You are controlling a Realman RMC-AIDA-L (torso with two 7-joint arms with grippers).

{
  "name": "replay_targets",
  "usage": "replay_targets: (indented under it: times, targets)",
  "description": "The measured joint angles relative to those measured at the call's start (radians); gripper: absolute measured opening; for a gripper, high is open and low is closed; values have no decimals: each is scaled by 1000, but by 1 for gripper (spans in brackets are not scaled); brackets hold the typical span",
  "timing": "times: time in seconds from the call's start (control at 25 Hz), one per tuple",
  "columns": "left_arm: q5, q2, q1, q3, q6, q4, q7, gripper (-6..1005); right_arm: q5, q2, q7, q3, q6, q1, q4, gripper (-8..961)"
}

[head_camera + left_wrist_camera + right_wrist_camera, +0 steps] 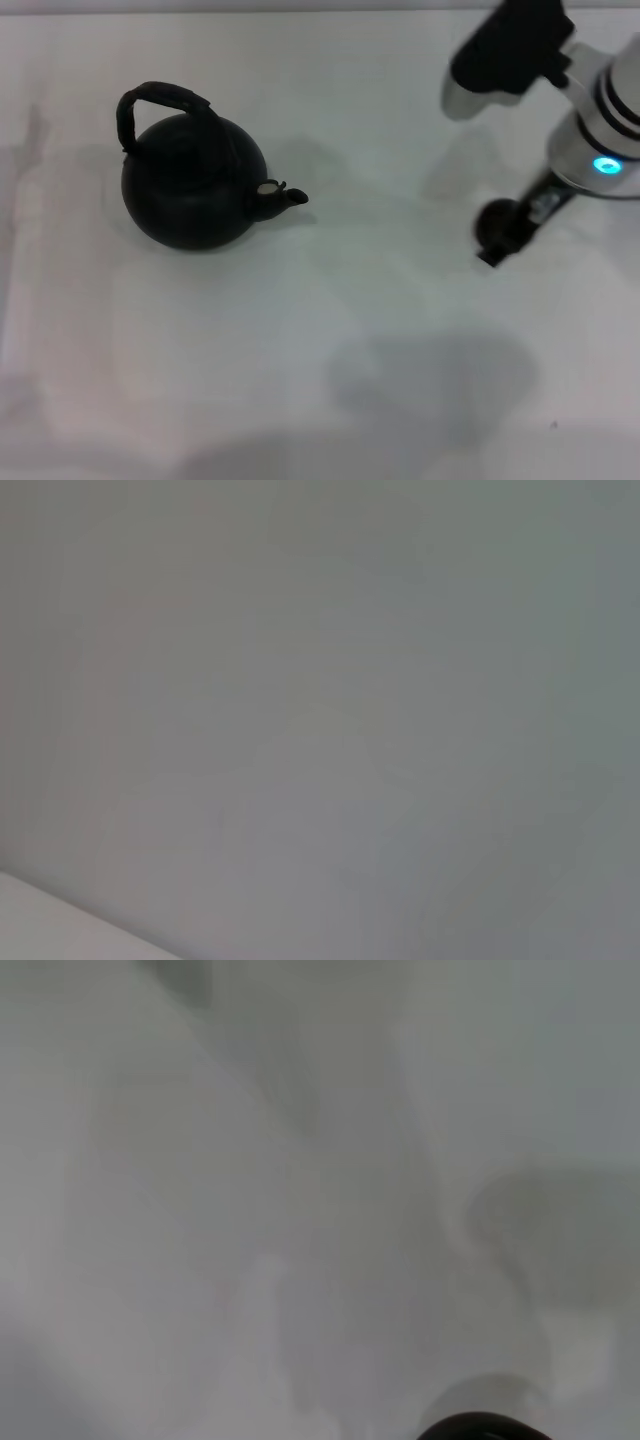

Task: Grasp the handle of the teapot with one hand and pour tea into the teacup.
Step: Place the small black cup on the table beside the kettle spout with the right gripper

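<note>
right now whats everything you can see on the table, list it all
teapot: 1, matte black, left side of the table, upright, spout toward the right
handle: 1, dark, arching over the teapot's top, nothing holding it
teacup: 1, dark, right side of the table, partly hidden under the right arm
table: 1, white, under everything
right gripper: 1, black on a white arm, low over the right side of the table, far from the teapot
left gripper: not in view; its wrist camera shows only plain pale surface
</note>
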Motion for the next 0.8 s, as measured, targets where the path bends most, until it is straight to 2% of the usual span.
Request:
replay_targets:
  times: [0.16, 0.2, 0.28, 0.36, 0.52, 0.8]
  targets:
    - [0, 1, -1, 0, 0, 3, 0, 891, 69, 2, -23, -34, -26, 73, -9, 728]
    - [0, 1, -1, 0, 0, 3, 0, 890, 86, 3, -23, -74, -53, 110, 2, 729]
    - [0, 1, -3, 0, 0, 3, 0, 890, 93, 3, -23, -93, -65, 123, 9, 731]
    - [0, 1, -8, 0, 0, 3, 0, 890, 131, 5, -29, -153, -97, 170, 54, 732]
    - [1, 1, -8, 0, 0, 1, -1, 890, 204, 6, -37, -214, -149, 221, 136, 735]
    - [0, 1, -9, 0, 0, -2, -2, 889, 248, 7, -37, -258, -184, 232, 168, 740]
